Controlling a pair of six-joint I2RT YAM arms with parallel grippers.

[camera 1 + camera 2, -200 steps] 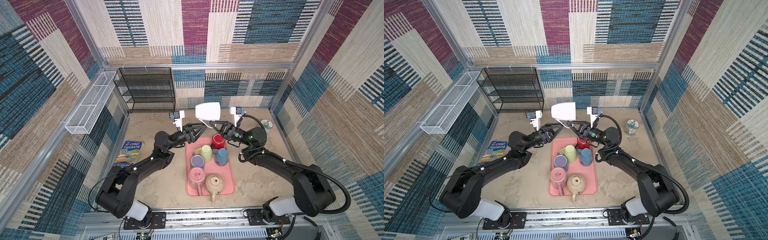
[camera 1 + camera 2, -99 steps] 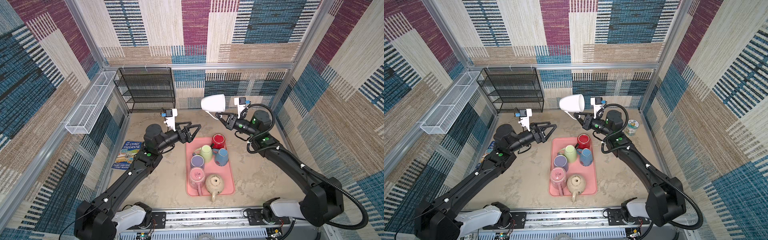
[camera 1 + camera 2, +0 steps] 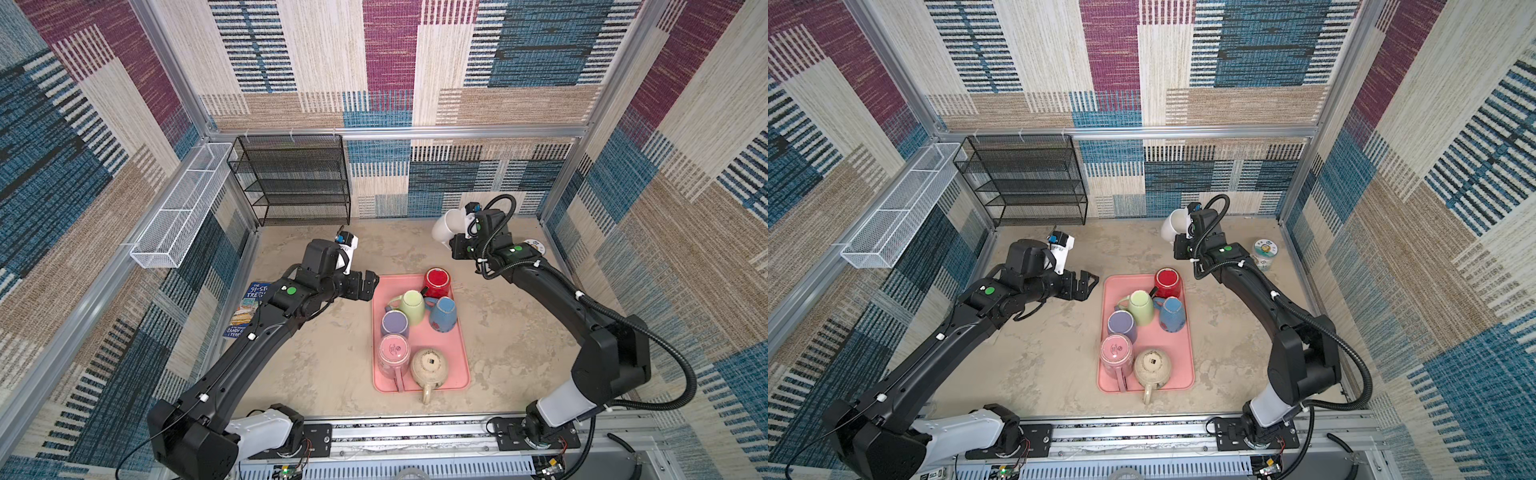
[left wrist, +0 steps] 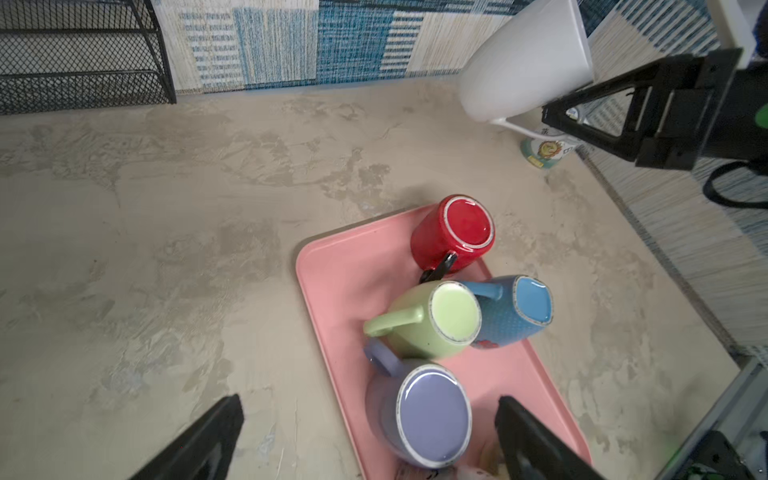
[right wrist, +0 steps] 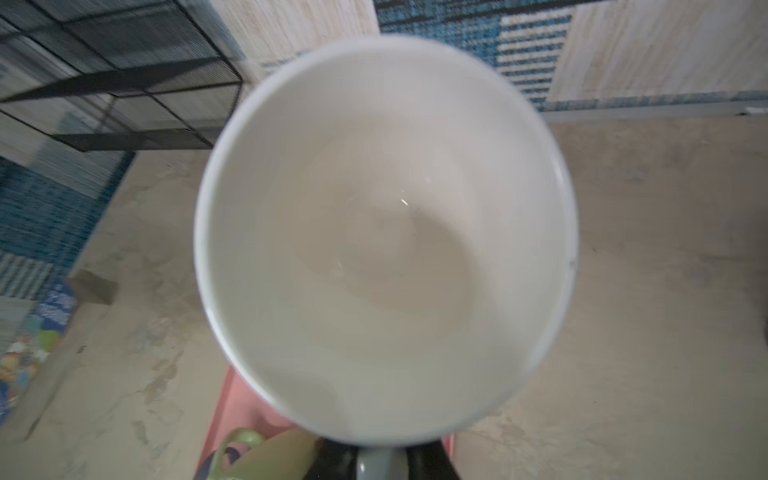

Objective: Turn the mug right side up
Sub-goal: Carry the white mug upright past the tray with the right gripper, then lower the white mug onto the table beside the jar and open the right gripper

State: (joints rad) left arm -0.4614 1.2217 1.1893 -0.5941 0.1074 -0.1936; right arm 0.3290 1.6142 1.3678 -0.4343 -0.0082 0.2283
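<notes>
Change from a second ago: no more meeting of both grippers above the far edge of the pink tray (image 3: 457, 357). Drawn back leftward, left gripper (image 3: 371, 284) now just off the tray's far-left corner, jaws spread wide, nothing between them; same spread seen from its own wrist camera (image 4: 370, 400). Swung rightward and toward the back wall, right gripper (image 3: 454, 240) now over the table's far-right part, clenched on the thin handle of the white mug (image 3: 444, 227); handle pinched between black fingers (image 5: 332, 463) in the right wrist view.

White mug (image 4: 523, 66): plain, glossy, tapering to a narrower base. Held clear of the table and tilted, mouth turned up toward the holding arm's camera, bare white inside (image 5: 386, 232) filling that view.

Pink tray near the table's middle, six vessels on it, all base up:
- red mug (image 3: 437, 279) at the far-right corner
- green mug (image 3: 411, 305) and blue mug (image 3: 443, 313) tilted, touching each other
- purple mug (image 3: 395, 323) by the left edge
- pink mug (image 3: 392, 351) and beige pot (image 3: 430, 365) at the near edge, the pot's handle poking past the rim

Small printed tub (image 3: 1264, 251) near the table's far-right corner.
</notes>
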